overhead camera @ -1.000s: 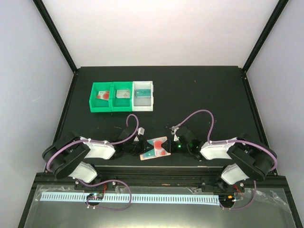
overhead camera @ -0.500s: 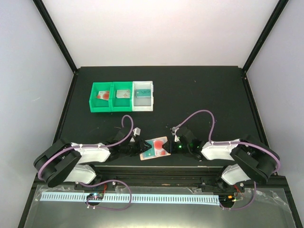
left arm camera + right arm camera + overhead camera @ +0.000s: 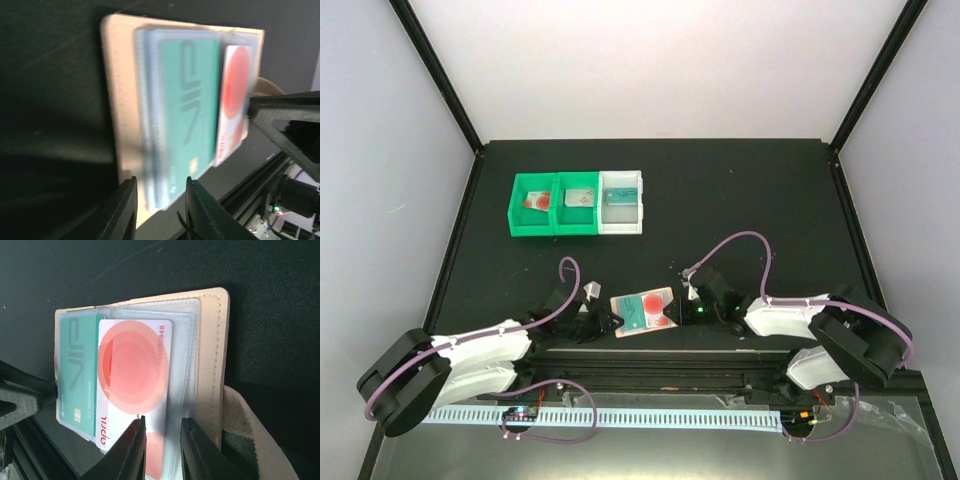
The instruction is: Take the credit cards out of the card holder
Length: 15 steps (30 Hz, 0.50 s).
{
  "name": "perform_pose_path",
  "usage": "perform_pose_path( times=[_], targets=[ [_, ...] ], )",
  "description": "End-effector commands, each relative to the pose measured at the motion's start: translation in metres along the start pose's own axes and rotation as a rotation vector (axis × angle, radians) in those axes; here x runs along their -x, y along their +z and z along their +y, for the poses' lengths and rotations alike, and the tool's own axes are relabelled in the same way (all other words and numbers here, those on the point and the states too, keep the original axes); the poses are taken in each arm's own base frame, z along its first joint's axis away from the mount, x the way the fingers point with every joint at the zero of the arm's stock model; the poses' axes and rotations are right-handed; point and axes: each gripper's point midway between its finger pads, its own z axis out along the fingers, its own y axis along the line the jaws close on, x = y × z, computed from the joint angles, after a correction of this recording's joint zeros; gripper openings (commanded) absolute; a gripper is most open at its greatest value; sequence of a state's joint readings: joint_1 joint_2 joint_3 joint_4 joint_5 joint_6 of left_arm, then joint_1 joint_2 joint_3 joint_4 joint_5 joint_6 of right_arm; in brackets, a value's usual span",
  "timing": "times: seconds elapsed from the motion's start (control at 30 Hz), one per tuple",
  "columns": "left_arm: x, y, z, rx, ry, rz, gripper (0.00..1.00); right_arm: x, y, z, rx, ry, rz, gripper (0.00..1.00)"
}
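The tan card holder [image 3: 617,302] lies open and flat near the table's front edge. A teal credit card [image 3: 187,100] and a red-pink credit card [image 3: 132,370] sit in its clear pockets. My left gripper [image 3: 161,195] is open at the holder's left end [image 3: 605,322], with the pocket corner between its fingers but not pinched. My right gripper [image 3: 162,432] is at the holder's right end [image 3: 676,313]. Its jaws stand a narrow way apart, tips down over the red-pink card's edge and the clear pocket. The holder's tab [image 3: 245,435] sticks out beside it.
A green bin [image 3: 516,210] and a white bin [image 3: 640,215] stand side by side at the back left, with a card in each compartment. The black rail of the arm mount [image 3: 650,360] runs just in front of the card holder.
My left gripper has opened, let go of the holder's left flap and drawn back to the left. The holder still lies open and flat. The right gripper has stayed put.
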State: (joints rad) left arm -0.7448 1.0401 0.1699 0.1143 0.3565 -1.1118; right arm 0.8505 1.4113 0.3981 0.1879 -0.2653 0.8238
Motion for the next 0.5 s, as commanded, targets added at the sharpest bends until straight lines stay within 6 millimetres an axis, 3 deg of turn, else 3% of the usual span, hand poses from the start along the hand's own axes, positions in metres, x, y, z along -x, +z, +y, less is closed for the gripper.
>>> perform_pose_path(
  times=[0.0,0.3,0.47],
  targets=[
    [0.005,-0.001,0.015,0.054,-0.01,-0.041,0.25,-0.015,0.004,-0.014,-0.05,0.017,0.062,0.2],
    [0.022,0.01,0.018,0.118,0.052,-0.076,0.02,-0.009,-0.004,-0.019,-0.107,0.02,0.035,0.14],
    [0.034,0.017,0.024,0.171,0.053,-0.091,0.02,-0.007,-0.009,-0.016,-0.09,0.014,0.013,0.15]
  ],
)
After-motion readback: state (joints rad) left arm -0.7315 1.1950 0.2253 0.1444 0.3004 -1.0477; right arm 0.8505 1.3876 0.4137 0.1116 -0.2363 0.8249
